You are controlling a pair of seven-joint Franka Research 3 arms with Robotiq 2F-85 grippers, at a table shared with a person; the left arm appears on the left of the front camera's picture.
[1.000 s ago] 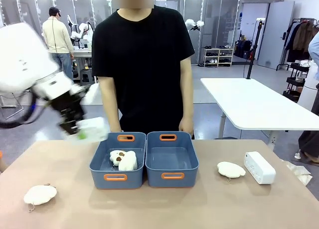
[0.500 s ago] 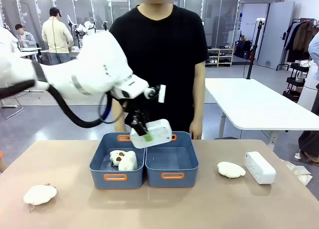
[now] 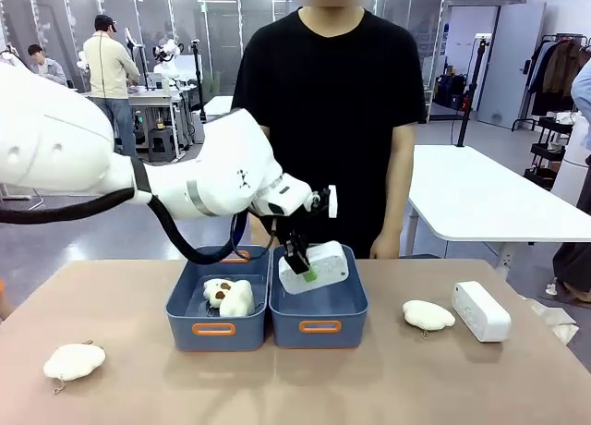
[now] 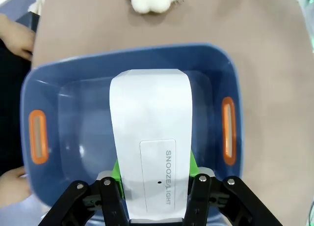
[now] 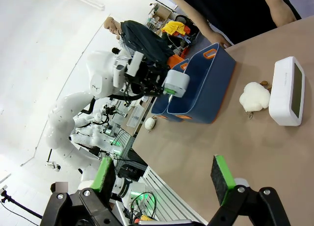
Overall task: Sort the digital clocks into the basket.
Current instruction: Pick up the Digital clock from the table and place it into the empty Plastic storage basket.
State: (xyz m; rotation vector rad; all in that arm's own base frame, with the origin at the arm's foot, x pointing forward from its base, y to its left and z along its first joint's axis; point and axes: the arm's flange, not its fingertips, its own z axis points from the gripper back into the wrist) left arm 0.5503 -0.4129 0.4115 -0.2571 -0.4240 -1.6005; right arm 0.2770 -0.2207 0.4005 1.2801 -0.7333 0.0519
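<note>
The only legible print was "SNOOZE/LIGHT", in small grey capitals running sideways on an outlined rectangular panel of the white rounded-corner plastic digital clock, seen over the blue rectangular plastic basket; nothing else could be read

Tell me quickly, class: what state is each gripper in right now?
Left gripper: shut on a digital clock, held over the basket.
Right gripper: open, holding nothing.

1 clock over right basket; 2nd clock on table, farther right.
</note>
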